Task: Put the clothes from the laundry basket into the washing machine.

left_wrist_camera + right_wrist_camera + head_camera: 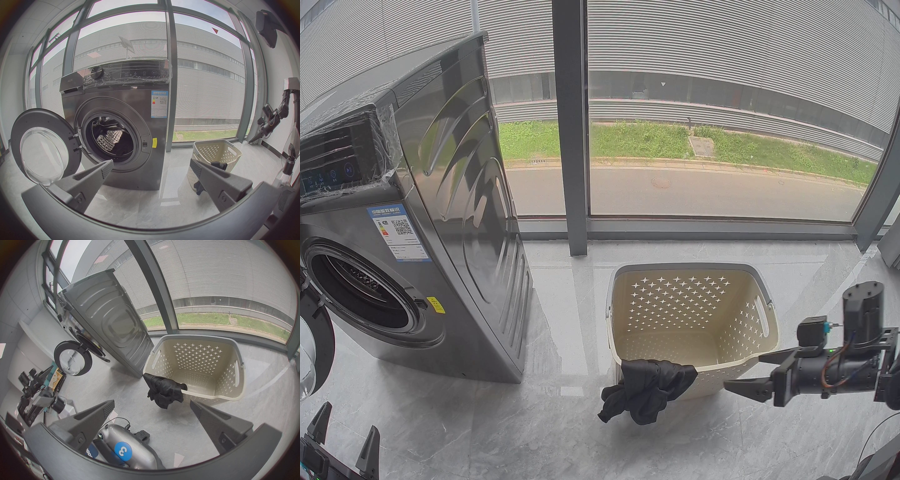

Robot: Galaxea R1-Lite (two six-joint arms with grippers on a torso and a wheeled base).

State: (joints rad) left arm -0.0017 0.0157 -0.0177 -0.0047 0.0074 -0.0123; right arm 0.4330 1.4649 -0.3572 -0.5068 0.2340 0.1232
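Note:
A cream laundry basket [759, 312] stands on the floor to the right of the washing machine [450, 206]. A black garment [647, 387] hangs over the basket's near rim, half outside. The machine's round door [42, 147] is swung open and the drum [109, 139] shows. My right gripper [755, 372] is open and hovers just right of the basket's near corner, a little right of the garment. My left gripper [342, 431] is open low at the near left, in front of the machine. The basket [232, 394] and garment [162, 390] lie beyond the right fingers [218, 422].
Tall windows and a grey pillar [570, 125] stand behind the basket. A polished grey floor [506, 425] spreads between the machine and the basket. The open door [315, 340] juts out at the near left.

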